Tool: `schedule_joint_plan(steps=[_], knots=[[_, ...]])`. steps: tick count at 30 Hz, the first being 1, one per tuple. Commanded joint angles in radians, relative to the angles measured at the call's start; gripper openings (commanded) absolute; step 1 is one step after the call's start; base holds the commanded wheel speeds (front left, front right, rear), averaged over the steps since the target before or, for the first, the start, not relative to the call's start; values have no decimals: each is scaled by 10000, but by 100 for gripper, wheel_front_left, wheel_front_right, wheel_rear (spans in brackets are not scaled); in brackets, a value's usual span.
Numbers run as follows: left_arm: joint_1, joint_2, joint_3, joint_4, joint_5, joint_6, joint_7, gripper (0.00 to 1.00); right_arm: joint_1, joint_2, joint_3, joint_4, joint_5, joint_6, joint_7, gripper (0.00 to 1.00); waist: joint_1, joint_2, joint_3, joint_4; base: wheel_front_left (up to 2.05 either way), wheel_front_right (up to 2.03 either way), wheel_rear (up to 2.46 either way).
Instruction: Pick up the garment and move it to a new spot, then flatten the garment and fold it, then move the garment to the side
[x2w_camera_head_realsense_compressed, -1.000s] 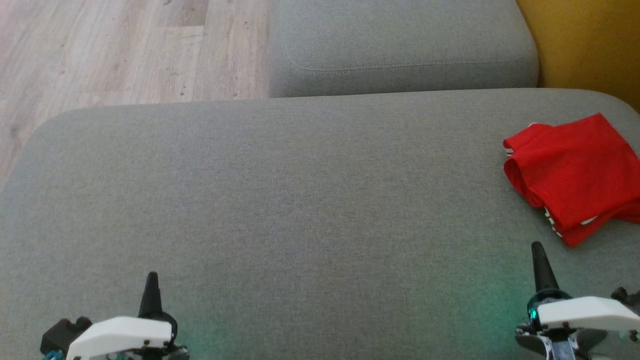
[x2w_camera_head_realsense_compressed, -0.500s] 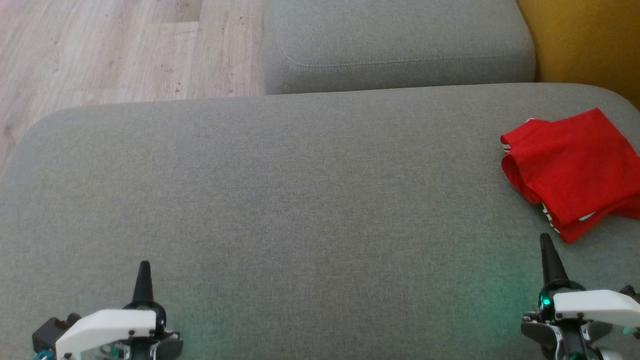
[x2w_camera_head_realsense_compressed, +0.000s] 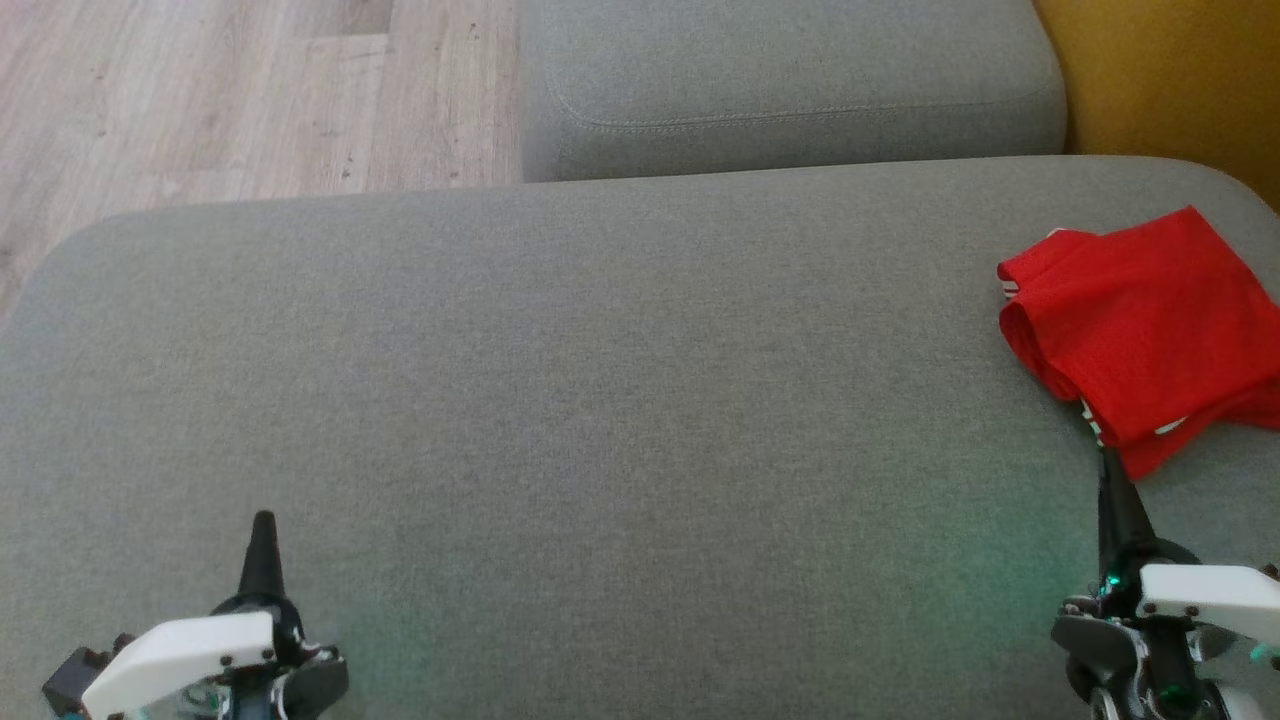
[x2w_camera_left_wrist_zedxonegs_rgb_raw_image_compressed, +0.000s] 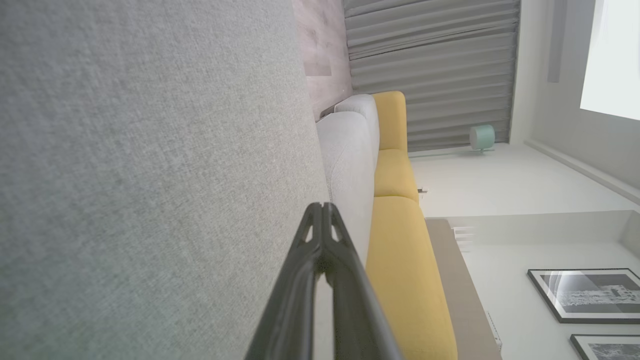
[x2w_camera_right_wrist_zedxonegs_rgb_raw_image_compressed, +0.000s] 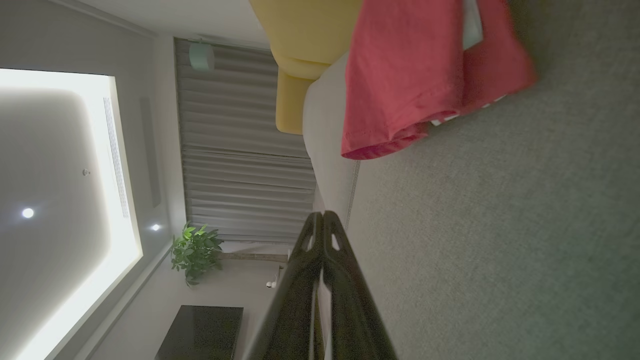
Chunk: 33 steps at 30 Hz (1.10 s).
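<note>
At the lower right of the head view, your right gripper (x2w_camera_head_realsense_compressed: 1106, 462) points up the frame with its fingers pressed together, gripping nothing. Its tip meets the lower corner of the garment (x2w_camera_head_realsense_compressed: 1140, 320) there. The right wrist view shows a strip of bare seat (x2w_camera_right_wrist_zedxonegs_rgb_raw_image_compressed: 500, 225) between that gripper (x2w_camera_right_wrist_zedxonegs_rgb_raw_image_compressed: 322, 216) and the garment (x2w_camera_right_wrist_zedxonegs_rgb_raw_image_compressed: 405, 75), so the tip is near the cloth without touching it. Your left gripper (x2w_camera_head_realsense_compressed: 264, 522) sits low at the left, also fully closed and empty, over open seat. In its own wrist view the fingers (x2w_camera_left_wrist_zedxonegs_rgb_raw_image_compressed: 321, 207) lie along the grey fabric.

Compared with a second ago, the whole head view has slid, so the camera has moved. Even so, the right fingertip stands closer to the garment's lower corner than it did. The garment keeps its shape and its place on the seat.

The garment is red, loosely folded, and lies at the seat's right end, close to the rounded far-right corner and cut off by the frame's right edge. Left of it, the seat (x2w_camera_head_realsense_compressed: 600, 400) runs wide and bare between your grippers. A second cushion (x2w_camera_head_realsense_compressed: 790, 90) butts against the far edge, the floor (x2w_camera_head_realsense_compressed: 200, 100) lies past the far-left corner, and a yellow sofa (x2w_camera_head_realsense_compressed: 1170, 80) is at the upper right.
</note>
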Motion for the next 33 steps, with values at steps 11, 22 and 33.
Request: schedule_joint_plan(steps=[11, 22, 33], knots=[[-831, -213, 1004, -215, -887, -494, 338, 0, -889, -175, -15, -277, 1447, -7, 251, 0, 0, 0, 86, -78, 0, 0, 0], [-862, -259, 1108, -207, -999, -552, 391, 0, -932, -159, -61, -271, 1623, -7, 293, 0, 0, 0, 99, -90, 0, 0, 0], [-862, -267, 1120, -208, -990, -552, 400, 0, -934, -142, -87, -270, 1602, -7, 314, 0, 0, 0, 99, -90, 0, 0, 0]])
